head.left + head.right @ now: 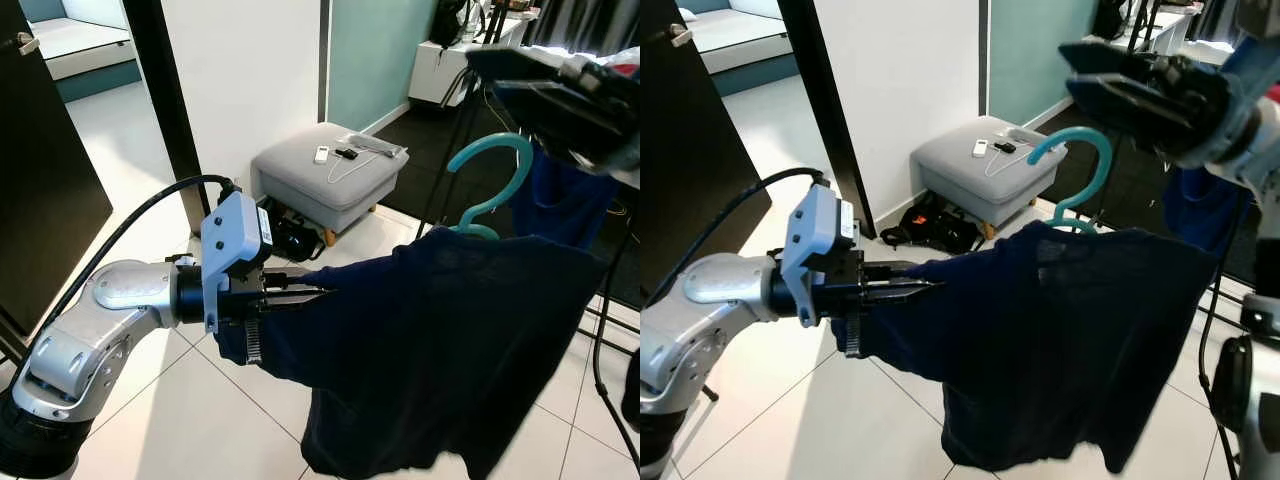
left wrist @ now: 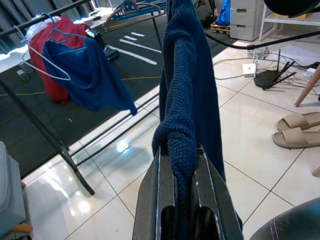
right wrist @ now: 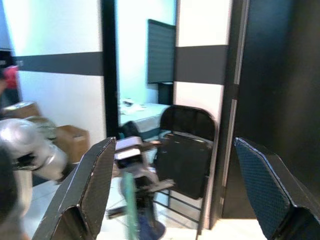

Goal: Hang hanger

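The left gripper [image 1: 300, 292] is pinching the sleeve of the dark navy knitted shirt [image 1: 440, 350] (draped on the teal plastic hanger [image 1: 495, 180]), while the right gripper [image 1: 1140, 85] is hovering wide open above the hook.

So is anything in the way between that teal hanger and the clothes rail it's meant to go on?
Nothing visible blocks it. The teal hanger carries the navy garment, pinched by the left gripper; the rail stands beyond over open floor.
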`<state>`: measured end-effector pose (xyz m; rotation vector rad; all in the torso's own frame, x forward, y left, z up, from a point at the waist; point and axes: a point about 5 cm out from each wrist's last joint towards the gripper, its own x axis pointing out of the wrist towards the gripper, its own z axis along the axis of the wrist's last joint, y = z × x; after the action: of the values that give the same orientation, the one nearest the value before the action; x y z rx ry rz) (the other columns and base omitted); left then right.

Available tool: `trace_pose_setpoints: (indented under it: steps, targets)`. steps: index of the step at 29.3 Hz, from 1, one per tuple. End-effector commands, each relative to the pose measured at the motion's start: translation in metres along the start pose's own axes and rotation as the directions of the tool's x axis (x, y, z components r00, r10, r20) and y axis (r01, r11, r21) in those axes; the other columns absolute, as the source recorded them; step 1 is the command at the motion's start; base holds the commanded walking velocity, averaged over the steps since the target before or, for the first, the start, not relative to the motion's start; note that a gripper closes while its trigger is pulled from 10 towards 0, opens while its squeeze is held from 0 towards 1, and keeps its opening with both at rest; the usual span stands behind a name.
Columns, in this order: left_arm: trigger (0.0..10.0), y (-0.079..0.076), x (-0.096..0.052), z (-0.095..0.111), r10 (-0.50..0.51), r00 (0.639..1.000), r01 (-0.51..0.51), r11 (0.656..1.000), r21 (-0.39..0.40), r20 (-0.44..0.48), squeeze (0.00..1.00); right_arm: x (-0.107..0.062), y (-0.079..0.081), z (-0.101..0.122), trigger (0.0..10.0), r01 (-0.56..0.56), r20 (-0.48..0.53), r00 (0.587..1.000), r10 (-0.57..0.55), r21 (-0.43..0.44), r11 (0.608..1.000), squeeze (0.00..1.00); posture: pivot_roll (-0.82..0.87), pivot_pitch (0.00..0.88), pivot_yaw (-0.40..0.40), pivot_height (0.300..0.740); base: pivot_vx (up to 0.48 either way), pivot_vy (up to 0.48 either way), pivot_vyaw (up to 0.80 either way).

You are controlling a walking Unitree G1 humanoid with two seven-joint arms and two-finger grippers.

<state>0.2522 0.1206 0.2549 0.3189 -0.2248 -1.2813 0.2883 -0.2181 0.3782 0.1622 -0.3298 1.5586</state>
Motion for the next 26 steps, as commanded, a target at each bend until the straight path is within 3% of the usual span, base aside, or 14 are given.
trace_pose_setpoints:
  steps: [1, 4, 10, 14, 15, 16, 23, 26]
  targets:
    - [0.0, 0.002, -0.002, 0.005, 0.013, 1.000, -0.013, 0.999, 0.029, 0.012, 0.00, 0.004, 0.006, -0.005, 10.0, -0.045, -0.052, 0.998, 0.046, 0.020, 0.999, 0.00, -0.08, 0.000, -0.027, 0.740, 0.000, 0.000, 0.00]
    - [0.0, 0.002, -0.002, 0.005, 0.014, 1.000, -0.015, 1.000, 0.028, 0.012, 0.00, 0.004, 0.008, -0.015, 10.0, -0.054, -0.122, 0.991, 0.059, 0.047, 0.997, 0.00, -0.08, 0.000, -0.027, 0.740, 0.000, 0.000, 0.00]
    - [0.0, 0.002, -0.002, 0.004, 0.016, 1.000, -0.016, 1.000, 0.026, 0.010, 0.00, 0.000, 0.009, -0.016, 10.0, -0.050, -0.117, 0.991, 0.057, 0.058, 0.997, 0.00, -0.08, 0.000, -0.029, 0.740, 0.000, 0.000, 0.00]
    - [0.0, 0.003, -0.003, 0.003, 0.019, 1.000, -0.019, 0.999, 0.027, 0.007, 0.00, -0.002, 0.012, -0.026, 9.8, -0.037, -0.193, 0.980, 0.050, 0.073, 0.997, 0.00, -0.08, 0.000, -0.029, 0.740, 0.000, 0.000, 0.00]
    - [0.0, 0.003, -0.003, 0.003, 0.019, 1.000, -0.019, 0.999, 0.028, 0.007, 0.00, -0.003, 0.012, -0.030, 1.8, -0.027, -0.220, 0.975, 0.042, 0.070, 0.997, 0.00, -0.08, 0.000, -0.029, 0.740, 0.000, 0.000, 0.00]
    - [0.0, 0.004, -0.003, 0.003, 0.020, 1.000, -0.020, 0.999, 0.029, 0.006, 0.00, -0.003, 0.011, -0.038, 0.0, 0.000, -0.280, 0.960, 0.020, 0.072, 0.997, 0.00, -0.08, 0.000, -0.029, 0.740, 0.000, 0.000, 0.00]
    - [0.0, 0.005, -0.004, 0.003, 0.023, 1.000, -0.023, 0.999, 0.031, 0.006, 0.00, -0.003, 0.011, -0.048, 0.0, 0.009, -0.346, 0.938, 0.015, 0.066, 0.998, 0.00, -0.08, 0.000, -0.031, 0.740, 0.000, 0.000, 0.00]
    - [0.0, 0.004, -0.004, 0.003, 0.023, 1.000, -0.023, 0.999, 0.032, 0.006, 0.00, -0.001, 0.007, -0.045, 0.0, 0.021, -0.324, 0.946, -0.007, 0.038, 0.999, 0.00, -0.08, 0.000, -0.032, 0.740, 0.000, 0.000, 0.00]
